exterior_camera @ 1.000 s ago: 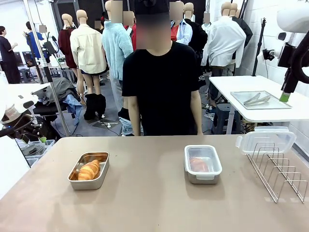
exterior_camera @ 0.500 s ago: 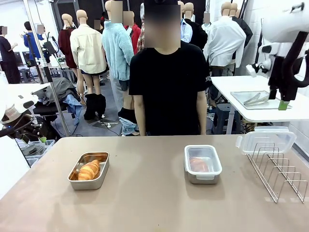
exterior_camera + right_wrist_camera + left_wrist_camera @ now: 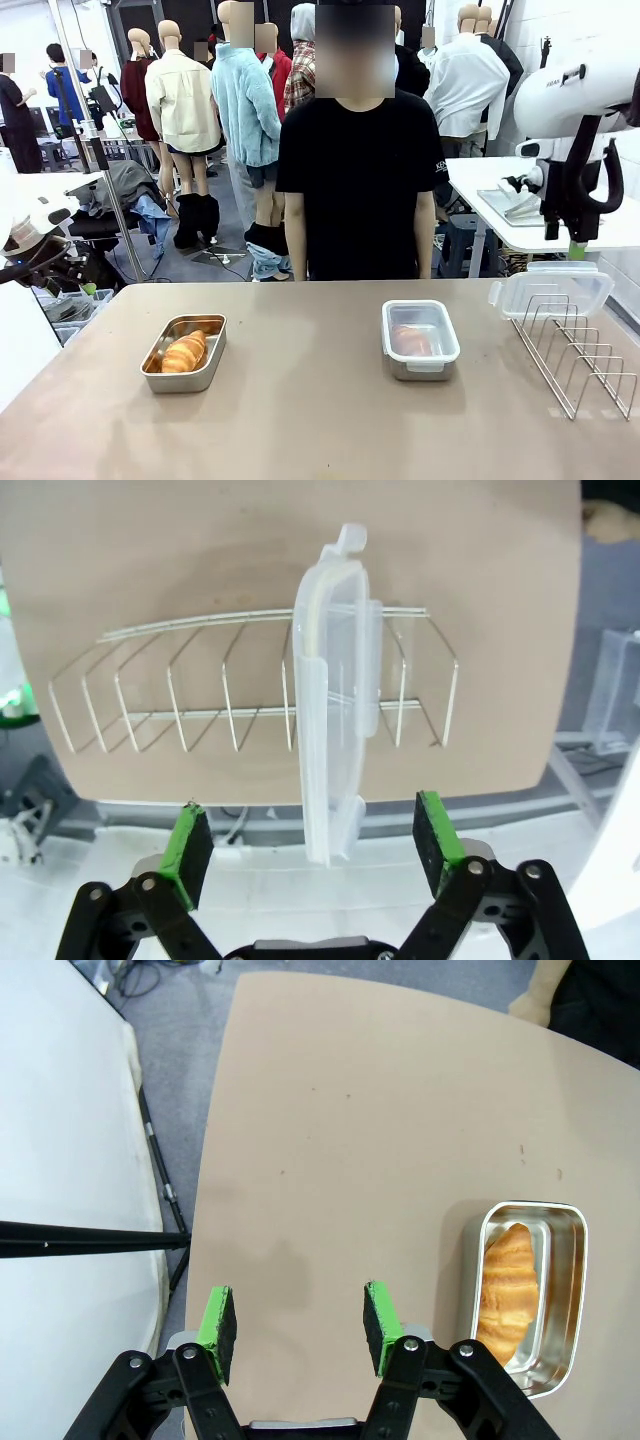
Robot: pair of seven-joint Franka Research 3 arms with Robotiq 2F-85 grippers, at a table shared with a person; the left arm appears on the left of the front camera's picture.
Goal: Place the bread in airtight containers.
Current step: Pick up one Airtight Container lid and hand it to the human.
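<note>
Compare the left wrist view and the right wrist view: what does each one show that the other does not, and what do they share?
Only the left wrist view has the open steel container with a croissant roll inside, to one side of the left hand. Only the right wrist view has the wire rack holding a clear lid on edge, ahead of the right hand. Both show the tan table and open, empty green-padded fingers.

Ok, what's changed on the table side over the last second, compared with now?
The right arm's end effector swung in from the picture's right edge and came down, and now hangs open above the clear lid on the wire rack. Nothing was grasped or released. Both steel containers and their croissants stayed put.
</note>
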